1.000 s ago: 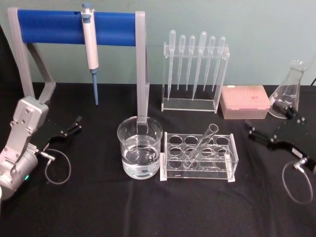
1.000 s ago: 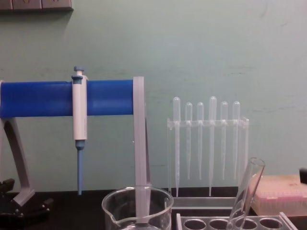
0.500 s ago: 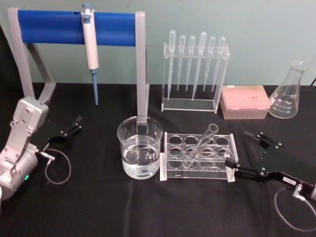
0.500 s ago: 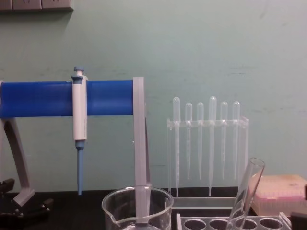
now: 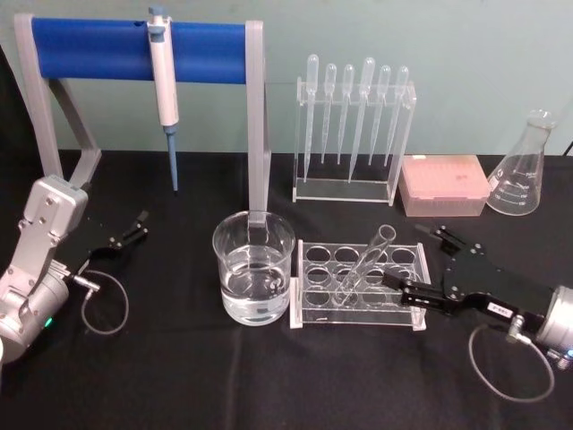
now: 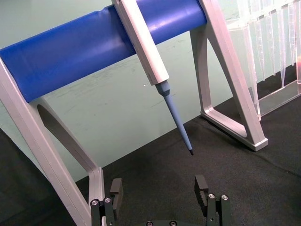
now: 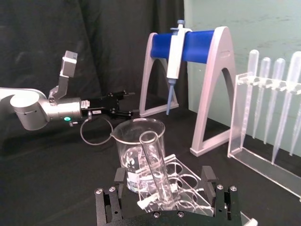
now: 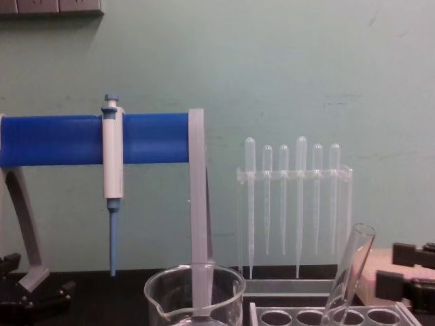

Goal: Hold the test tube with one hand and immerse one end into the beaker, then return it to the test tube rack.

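The test tube (image 5: 365, 262) leans tilted in a clear rack (image 5: 358, 313), its open rim up (image 7: 153, 162) (image 8: 350, 272). The beaker (image 5: 253, 278), part full of clear liquid, stands just left of the rack (image 7: 136, 141) (image 8: 194, 295). My right gripper (image 5: 405, 255) is open at the rack's right end, close to the tube and not touching it. In the right wrist view its two fingers stand wide apart (image 7: 164, 181) with the tube ahead of them. It also enters the chest view from the right (image 8: 397, 269). My left gripper (image 5: 141, 224) rests open at the far left (image 6: 159, 186).
A blue-barred stand (image 5: 134, 49) holding a white-and-blue pipette (image 5: 164, 90) rises behind the beaker. A clear holder of plastic pipettes (image 5: 354, 125), a pink tip box (image 5: 443, 184) and a conical flask (image 5: 519, 170) line the back right.
My right gripper has swung from the back right near the flask down and left to the rack's right end, still open. The tube, beaker and left arm have not moved.
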You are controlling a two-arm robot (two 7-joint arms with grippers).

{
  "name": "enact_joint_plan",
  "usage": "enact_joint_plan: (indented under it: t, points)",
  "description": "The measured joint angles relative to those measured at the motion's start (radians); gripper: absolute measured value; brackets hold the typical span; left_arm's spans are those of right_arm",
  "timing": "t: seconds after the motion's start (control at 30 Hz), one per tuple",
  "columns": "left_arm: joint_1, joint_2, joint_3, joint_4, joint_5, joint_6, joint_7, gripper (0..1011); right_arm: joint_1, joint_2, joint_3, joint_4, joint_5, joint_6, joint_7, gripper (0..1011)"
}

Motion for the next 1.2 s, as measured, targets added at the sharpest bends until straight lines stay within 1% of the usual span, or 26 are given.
enact_joint_plan:
  t: [0.1,0.13,0.23,0.33,0.4,0.57,0.73,1.03,1.17,1.2]
  points:
    - [0.000,0.000,0.000,0.000,0.000,0.000,0.000,1000,0.030,-0.011,-0.024,0.010,-0.008,0.010,0.003,1003]
    - [0.000,0.000,0.000,0.000,0.000,0.000,0.000,1000,0.030,-0.011,-0.024,0.010,-0.008,0.010,0.003,1003]
    - [0.000,0.000,0.000,0.000,0.000,0.000,0.000,1000,0.056,-0.021,-0.048,0.018,-0.023,0.019,0.003,1003]
    - [0.000,0.000,0.000,0.000,0.000,0.000,0.000,1000,0.071,-0.027,-0.061,0.024,-0.032,0.024,0.003,1002]
    - [0.000,0.000,0.000,0.000,0.000,0.000,0.000,1000,0.091,-0.036,-0.077,0.034,-0.042,0.031,0.002,1003]
    - [0.000,0.000,0.000,0.000,0.000,0.000,0.000,1000,0.111,-0.045,-0.090,0.044,-0.051,0.036,-0.004,1003]
    - [0.000,0.000,0.000,0.000,0.000,0.000,0.000,1000,0.136,-0.063,-0.108,0.060,-0.057,0.036,-0.007,1003]
    - [0.000,0.000,0.000,0.000,0.000,0.000,0.000,1000,0.133,-0.061,-0.106,0.058,-0.057,0.036,-0.009,1003]
    - [0.000,0.000,0.000,0.000,0.000,0.000,0.000,1000,0.132,-0.060,-0.105,0.057,-0.057,0.036,-0.009,964]
    - [0.000,0.000,0.000,0.000,0.000,0.000,0.000,1000,0.132,-0.059,-0.105,0.057,-0.057,0.036,-0.009,918]
